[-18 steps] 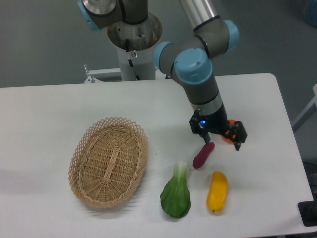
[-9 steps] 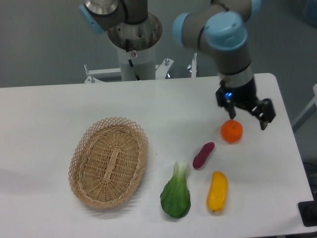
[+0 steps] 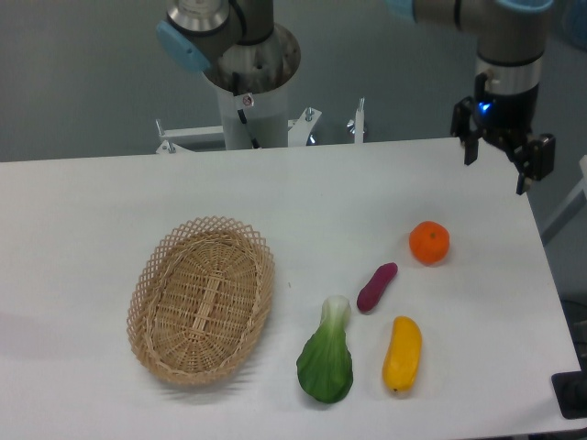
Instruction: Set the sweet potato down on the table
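The sweet potato (image 3: 377, 287) lies on the counter (image 3: 110, 197), between the orange (image 3: 429, 243) and the green (image 3: 326, 353), long axis tilted up to the right. The claw (image 3: 500, 158) hangs open and empty (high at the far right edge), well apart, up-right of it.

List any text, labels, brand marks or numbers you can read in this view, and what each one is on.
None: no readable text anywhere in this view.
The gripper shows only a small blue light, no lettering.
The sweet potato, wicker basket and table carry no labels.
The robot base column has a tiny dark mark, too small to read.
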You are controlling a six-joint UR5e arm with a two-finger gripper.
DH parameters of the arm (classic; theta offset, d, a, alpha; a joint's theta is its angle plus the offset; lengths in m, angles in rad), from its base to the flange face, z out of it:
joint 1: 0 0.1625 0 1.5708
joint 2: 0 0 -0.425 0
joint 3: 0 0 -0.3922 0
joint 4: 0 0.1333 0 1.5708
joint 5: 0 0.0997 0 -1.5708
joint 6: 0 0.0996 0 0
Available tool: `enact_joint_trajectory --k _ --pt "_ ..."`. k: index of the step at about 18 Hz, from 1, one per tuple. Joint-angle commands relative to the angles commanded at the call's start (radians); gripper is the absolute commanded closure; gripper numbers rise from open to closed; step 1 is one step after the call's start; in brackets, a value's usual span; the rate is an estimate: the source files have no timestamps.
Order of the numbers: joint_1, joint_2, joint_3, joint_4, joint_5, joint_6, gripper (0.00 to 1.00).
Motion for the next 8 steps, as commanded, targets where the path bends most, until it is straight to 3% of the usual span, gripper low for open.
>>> enact_joint_trajectory --k 8 --pt "0.003 0.005 -0.006 0.002 -0.003 0.003 0.00"
